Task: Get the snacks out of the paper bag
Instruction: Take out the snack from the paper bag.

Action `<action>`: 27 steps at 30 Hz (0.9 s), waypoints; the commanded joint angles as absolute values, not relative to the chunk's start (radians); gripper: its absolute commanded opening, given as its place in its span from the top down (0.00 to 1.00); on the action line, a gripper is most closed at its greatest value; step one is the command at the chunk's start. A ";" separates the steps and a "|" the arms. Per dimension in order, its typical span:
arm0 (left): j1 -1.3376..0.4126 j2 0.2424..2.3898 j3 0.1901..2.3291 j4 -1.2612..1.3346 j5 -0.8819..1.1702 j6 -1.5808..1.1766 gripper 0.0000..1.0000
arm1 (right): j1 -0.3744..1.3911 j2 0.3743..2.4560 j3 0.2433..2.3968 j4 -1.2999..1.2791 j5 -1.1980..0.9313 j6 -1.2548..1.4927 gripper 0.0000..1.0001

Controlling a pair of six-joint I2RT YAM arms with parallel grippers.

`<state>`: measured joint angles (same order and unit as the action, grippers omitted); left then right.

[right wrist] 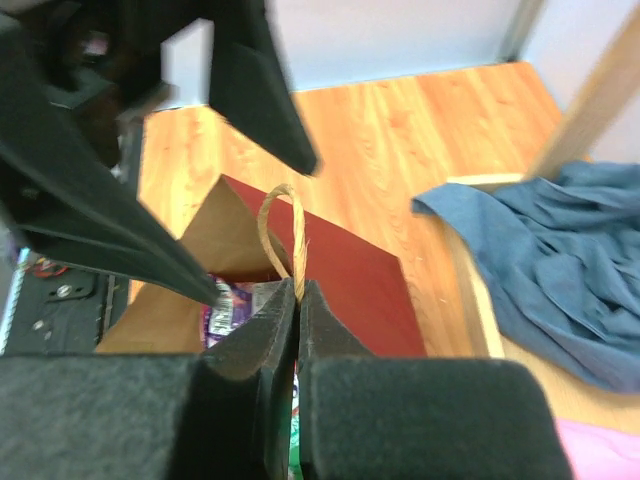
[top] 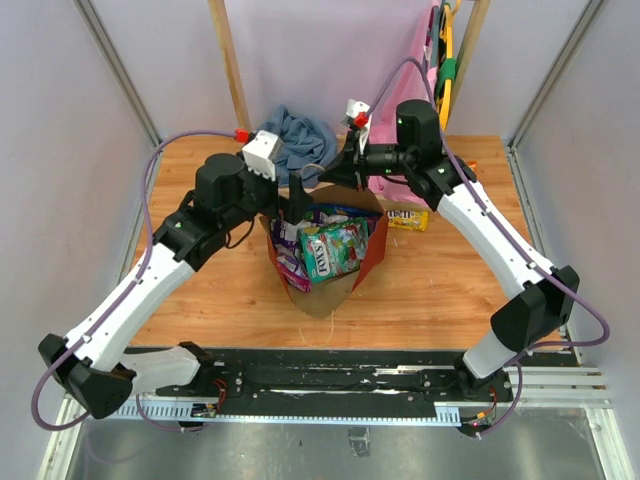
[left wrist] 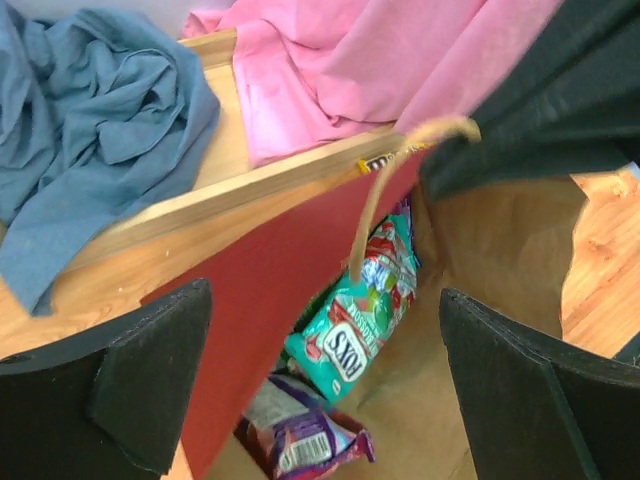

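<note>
Pinching the twine handle (right wrist: 280, 215), the right gripper (right wrist: 298, 300) is clamped tight on it above the paper bag (top: 335, 292). The bag sits mid-table, mouth gaping upward, its far rim running left to right. Snacks (top: 330, 250) fill it, and the left gripper (left wrist: 325, 290) hangs spread wide over the rim, grasping nothing.

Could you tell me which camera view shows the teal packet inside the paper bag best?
The left wrist view: the teal packet lies close, its label readable. The top view shows it small among other packets; the right wrist view barely shows it.
</note>
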<state>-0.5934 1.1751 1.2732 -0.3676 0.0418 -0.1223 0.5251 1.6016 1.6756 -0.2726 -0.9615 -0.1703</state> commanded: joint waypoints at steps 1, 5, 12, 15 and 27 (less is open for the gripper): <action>-0.600 1.054 1.258 -0.418 0.041 -0.116 0.00 | 0.495 1.552 1.641 -0.130 -0.794 -0.066 0.99; -0.600 0.895 1.123 -0.305 0.369 -0.113 0.00 | 0.491 1.588 1.668 -0.139 -0.689 -0.022 0.99; -0.721 1.014 1.040 -0.357 0.572 -0.108 0.03 | 0.491 1.571 1.617 -0.096 -0.686 0.011 0.99; -0.800 1.149 1.043 -0.365 0.345 -0.131 0.11 | 0.491 1.550 1.597 -0.098 -0.684 0.006 0.99; -0.876 1.339 1.001 -0.140 -0.390 -0.264 0.10 | 0.491 1.473 1.523 -0.120 -0.696 -0.027 0.99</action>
<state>-0.8608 1.3403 0.9874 -0.2790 -0.1612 -0.2489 0.5022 1.5211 1.5421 -0.1390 -0.6804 -0.0158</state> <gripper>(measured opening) 0.888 0.022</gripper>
